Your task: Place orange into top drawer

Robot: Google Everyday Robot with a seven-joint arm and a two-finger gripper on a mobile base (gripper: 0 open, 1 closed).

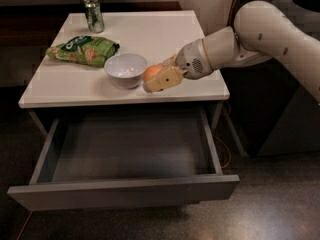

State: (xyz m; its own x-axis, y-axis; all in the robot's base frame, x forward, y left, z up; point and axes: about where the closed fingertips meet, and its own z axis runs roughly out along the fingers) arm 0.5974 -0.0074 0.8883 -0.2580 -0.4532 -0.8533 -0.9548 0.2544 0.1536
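Note:
The orange (152, 72) is a small round orange fruit held between the tan fingers (165, 79) of my gripper (157, 76). The gripper hangs just above the white tabletop (150, 34) near its front edge, right beside the white bowl (125, 69). The white arm reaches in from the right. The top drawer (125, 156) is pulled out below the table, with a plain grey inside and a tall flat front (125, 193). It holds nothing. The orange is behind the drawer's opening, still over the tabletop.
A green snack bag (82, 49) lies at the table's left. A green drink can (93, 14) stands at the back left. A dark counter with a sink stands at the right. An orange cable (226, 149) runs by the table's right leg.

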